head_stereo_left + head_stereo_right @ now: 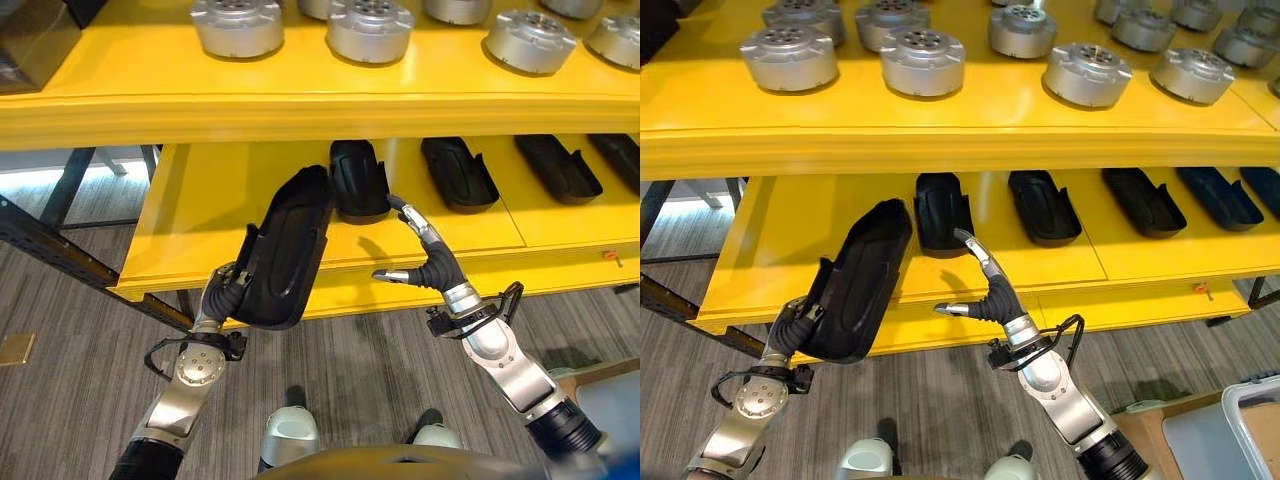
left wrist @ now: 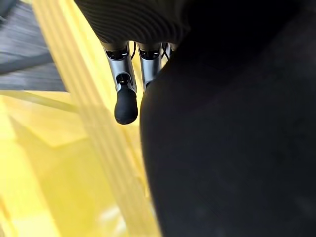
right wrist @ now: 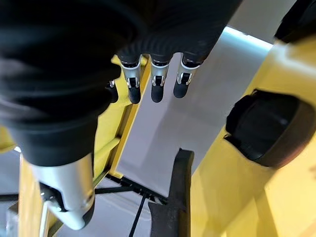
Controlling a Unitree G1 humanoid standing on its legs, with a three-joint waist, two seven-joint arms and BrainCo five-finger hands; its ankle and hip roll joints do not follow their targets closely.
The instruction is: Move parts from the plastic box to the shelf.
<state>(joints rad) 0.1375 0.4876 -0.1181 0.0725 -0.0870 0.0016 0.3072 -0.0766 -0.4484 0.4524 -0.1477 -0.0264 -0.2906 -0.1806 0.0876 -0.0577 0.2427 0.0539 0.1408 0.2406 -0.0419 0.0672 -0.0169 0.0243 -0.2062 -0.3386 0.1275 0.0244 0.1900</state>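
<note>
My left hand (image 1: 226,288) is shut on the lower edge of a long black moulded part (image 1: 290,250), which it holds up at a tilt over the front of the lower yellow shelf (image 1: 200,220). In the left wrist view the part (image 2: 232,148) looms beside the fingers (image 2: 126,103). My right hand (image 1: 434,268) is open just right of it above the shelf's front edge. Its fingers reach toward a black part (image 1: 358,180) lying on the shelf and its thumb points left. The right wrist view shows straight fingers (image 3: 157,89) and that part (image 3: 269,128).
More black parts (image 1: 458,175) (image 1: 558,168) lie in a row to the right on the lower shelf. Several silver round parts (image 1: 923,60) stand on the upper shelf (image 1: 970,135). A plastic box (image 1: 1252,420) sits on the floor at the lower right.
</note>
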